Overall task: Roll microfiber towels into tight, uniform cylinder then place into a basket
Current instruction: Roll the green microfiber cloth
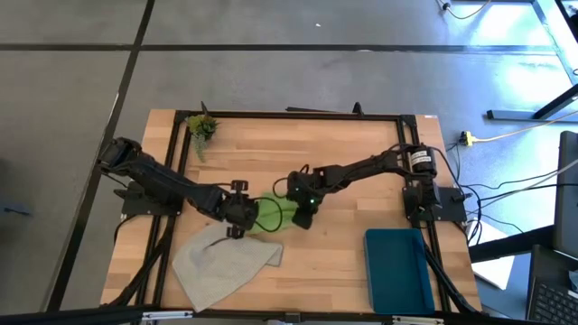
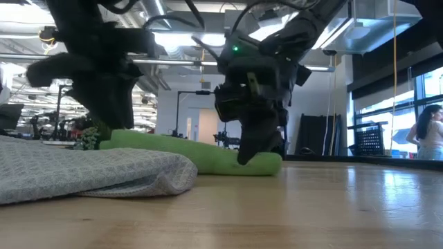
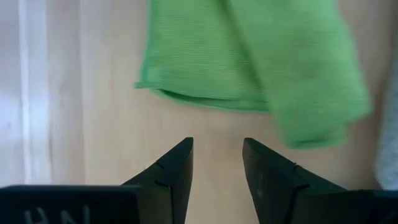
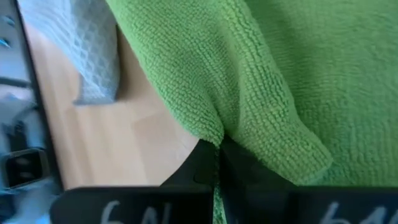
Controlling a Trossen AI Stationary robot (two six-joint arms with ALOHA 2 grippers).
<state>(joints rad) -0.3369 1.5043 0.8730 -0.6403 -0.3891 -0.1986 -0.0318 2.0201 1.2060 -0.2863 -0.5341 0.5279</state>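
The lime green towel (image 1: 274, 215) lies on the table's middle as a loose roll, also seen in the low view (image 2: 187, 153). My right gripper (image 1: 302, 217) is shut on its right end. My left gripper (image 1: 241, 219) is at the towel's left end; its open fingers (image 3: 217, 158) stand over bare wood just short of the cloth. The grey-beige towel (image 1: 226, 260) lies crumpled near the front edge, left of centre. The teal bin (image 1: 397, 269) stands at the front right. My right gripper pinches a bunched fold of the green towel (image 4: 214, 134) between its two shut fingers, at the roll's right end (image 2: 266, 164). The fingers come from above, pointing down. The towel lies on the table along its whole length, slack.
A small green plant sprig (image 1: 200, 126) lies at the far left corner. A black frame (image 1: 289, 115) runs round the table's edges. Bare wood lies between the towels and the bin. A person (image 2: 429, 135) stands in the room beyond the table.
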